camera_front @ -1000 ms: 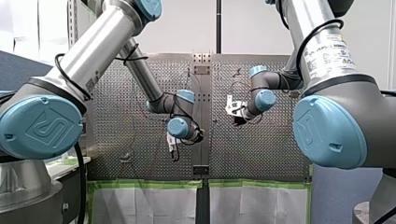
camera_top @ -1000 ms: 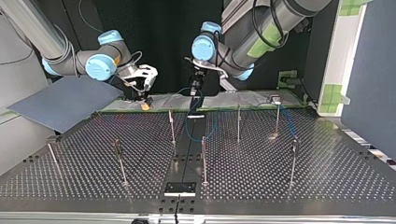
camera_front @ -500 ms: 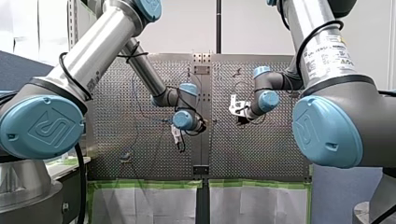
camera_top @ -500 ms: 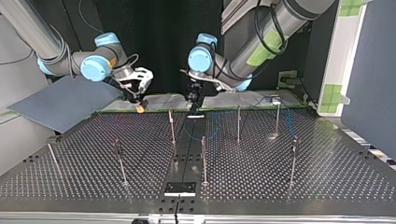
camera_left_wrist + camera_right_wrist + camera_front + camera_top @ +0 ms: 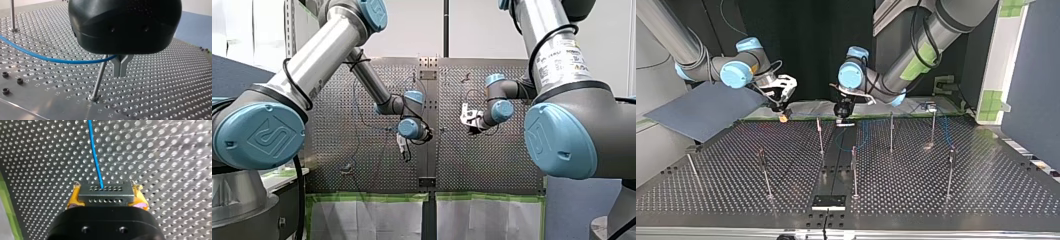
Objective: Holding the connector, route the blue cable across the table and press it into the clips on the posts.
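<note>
Along the table [image 5: 986, 195] edge nearest the top view's camera: a row of posts [image 5: 765, 172], with blue cable at the top of the right-hand one in that view. Judged already reached by the route there.

Mid-table: more posts. A slack loop of the blue cable [image 5: 864, 134] hangs among them, and a strand passes close by the end post [image 5: 933, 127] toward the table's side edge under my left arm. Whether it sits in any clip is too small to tell.

Far edge, centre seam: my left gripper [image 5: 842, 112], jaws pressed together. The cable runs in at their root beside a nearby post [image 5: 99, 78] and is apparently nipped there. The gripper body hides the exact contact.

Far edge, toward my right arm's side: my right gripper [image 5: 782, 114] hangs above the table. Its jaws pinch the black connector [image 5: 106, 195] between yellow pads [image 5: 74, 198], and the cable leaves the connector's face.

Judgement: connector in hand, routing barely under way, most or all clips left.

Front view: arm joints cover much of the table, and the cable is only a faint line there.
</note>
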